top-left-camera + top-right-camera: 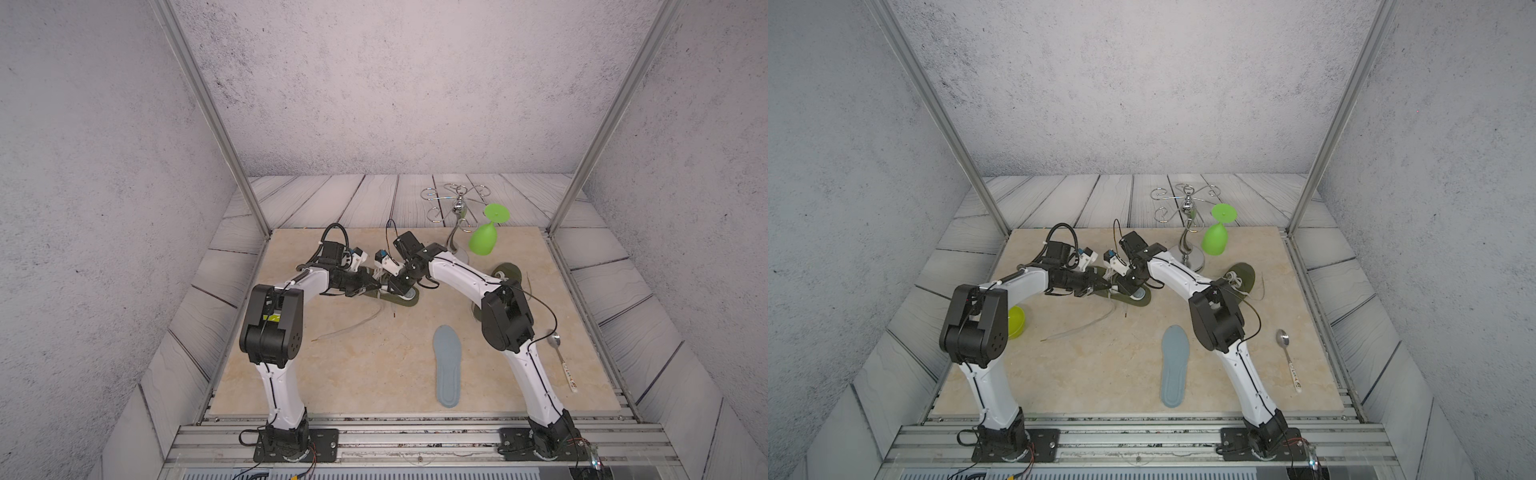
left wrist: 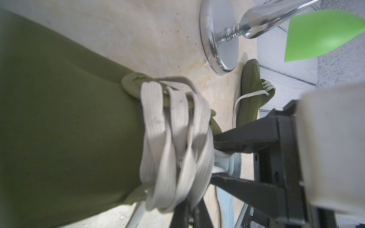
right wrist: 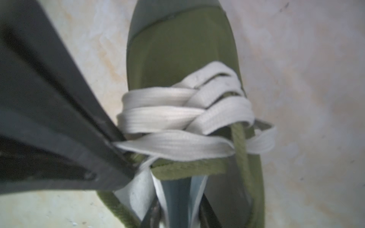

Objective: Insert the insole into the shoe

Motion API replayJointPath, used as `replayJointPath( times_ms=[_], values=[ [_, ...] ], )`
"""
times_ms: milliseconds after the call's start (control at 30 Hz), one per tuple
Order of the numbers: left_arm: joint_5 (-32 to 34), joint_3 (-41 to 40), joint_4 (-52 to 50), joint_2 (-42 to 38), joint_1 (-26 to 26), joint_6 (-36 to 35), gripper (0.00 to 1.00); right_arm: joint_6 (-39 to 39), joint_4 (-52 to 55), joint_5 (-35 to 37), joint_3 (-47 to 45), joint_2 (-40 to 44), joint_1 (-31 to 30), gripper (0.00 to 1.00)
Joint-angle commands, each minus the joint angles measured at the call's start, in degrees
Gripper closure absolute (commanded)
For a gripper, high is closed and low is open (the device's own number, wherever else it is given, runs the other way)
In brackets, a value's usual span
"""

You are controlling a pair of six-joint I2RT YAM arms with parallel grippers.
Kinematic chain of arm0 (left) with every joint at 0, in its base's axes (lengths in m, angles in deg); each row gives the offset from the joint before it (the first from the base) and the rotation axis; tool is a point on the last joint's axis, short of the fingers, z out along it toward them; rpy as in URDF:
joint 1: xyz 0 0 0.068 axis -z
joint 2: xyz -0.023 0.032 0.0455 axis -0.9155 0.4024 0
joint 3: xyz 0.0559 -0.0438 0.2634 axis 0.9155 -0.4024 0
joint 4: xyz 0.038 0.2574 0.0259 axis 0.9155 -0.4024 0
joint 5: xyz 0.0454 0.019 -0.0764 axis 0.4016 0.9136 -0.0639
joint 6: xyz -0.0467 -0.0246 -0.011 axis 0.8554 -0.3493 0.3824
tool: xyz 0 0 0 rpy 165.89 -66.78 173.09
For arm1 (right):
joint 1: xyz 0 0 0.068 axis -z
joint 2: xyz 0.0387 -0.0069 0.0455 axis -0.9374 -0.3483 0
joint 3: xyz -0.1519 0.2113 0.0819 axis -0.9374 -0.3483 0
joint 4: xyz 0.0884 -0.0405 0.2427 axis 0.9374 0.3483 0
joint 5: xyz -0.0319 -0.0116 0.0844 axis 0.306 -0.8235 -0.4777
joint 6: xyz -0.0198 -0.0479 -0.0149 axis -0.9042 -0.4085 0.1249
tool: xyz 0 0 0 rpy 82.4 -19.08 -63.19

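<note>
Two hands are seen meeting over one olive shoe [image 1: 399, 297] near the middle of the desk [image 1: 353, 374]. The left hand [image 3: 122, 150] is closed, its jaws pinched together on the shoe's pale laces [image 3: 177, 126] at the throat, as shown in the right wrist view. The right hand [image 2: 212, 158] is set at the shoe's opening with its jaws apart, a pale blue insole [image 2: 227, 163] lying between them inside the shoe; whether it is gripped cannot be told. A second insole [image 1: 448, 365], grey-blue, is found flat on the desk well apart from both hands, nearer the front edge. Counted in both top views: two olive shoes, the second shoe [image 1: 1241, 276] partly hidden behind the right arm; two insoles; one spoon [image 1: 1289, 359]; one chrome rack [image 1: 1187, 224]; one green goblet [image 1: 1217, 235] hung upside down on it; one green bowl [image 1: 1016, 322].
</note>
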Motion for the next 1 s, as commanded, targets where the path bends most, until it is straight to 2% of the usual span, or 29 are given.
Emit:
replayJointPath(
  times_ms=[0, 67, 367, 500, 667, 833, 967],
  values=[
    [-4.9, 0.1, -1.7, 0.3, 0.8, -2.0, 1.0, 0.1, -1.6, -0.2, 2.3, 0.7, -1.0, 0.55],
    [-4.3, 0.5, -3.8, 0.0, 0.7, -3.4, 1.0, 1.2, -1.3, 0.9, 0.6, 3.3, -1.0, 0.47],
    [-1.0, 2.2, -12.0, -1.6, 0.4, -9.6, 1.0, 4.6, 0.9, 4.5, -7.4, 12.3, -0.9, 0.32],
    [0.1, 2.6, -15.5, -2.5, 0.2, -12.3, 1.0, 5.4, -1.5, 5.3, -12.5, 16.8, -0.9, 0.19],
    [0.1, 2.0, -16.7, -3.4, 0.3, -13.4, 1.0, 5.2, 3.8, 5.0, -12.5, 19.3, -1.0, 0.2],
    [0.0, 1.6, -17.9, -4.3, 0.2, -14.0, 1.0, 9.2, 9.2, 5.0, -16.0, 21.7, -1.8, 0.21],
    [0.3, 0.9, -17.5, -4.6, 0.3, -13.6, 1.0, 13.1, 6.6, 6.4, -22.1, 24.4, -4.1, 0.16]
  ],
)
